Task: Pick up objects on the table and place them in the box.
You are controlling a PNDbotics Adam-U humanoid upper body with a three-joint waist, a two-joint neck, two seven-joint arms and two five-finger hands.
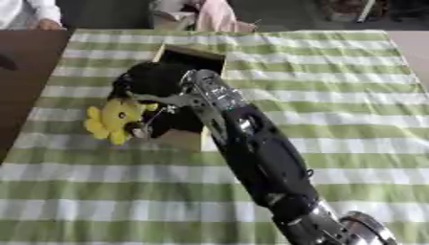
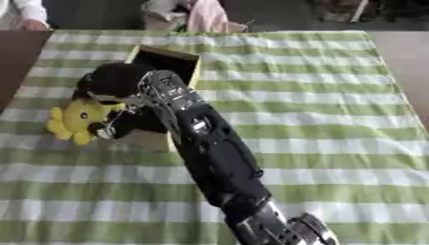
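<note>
The yellow plush toy (image 1: pixel 113 119) hangs at the left wall of the cardboard box (image 1: pixel 186 139), just outside its opening, with my right hand (image 1: pixel 151 81) curled around its top. My arm reaches in from the near right, crossing over the box. The box sits on the green-and-white checked cloth (image 1: pixel 335 95) covering the table.

box (image 1: pixel 194 56) mouth mostly covered by the right hand (image 1: pixel 151 81) and forearm, yellow toy (image 1: pixel 113 119) against its nine o'clock wall, cloth (image 1: pixel 335 86) at three o'clock bare
</note>
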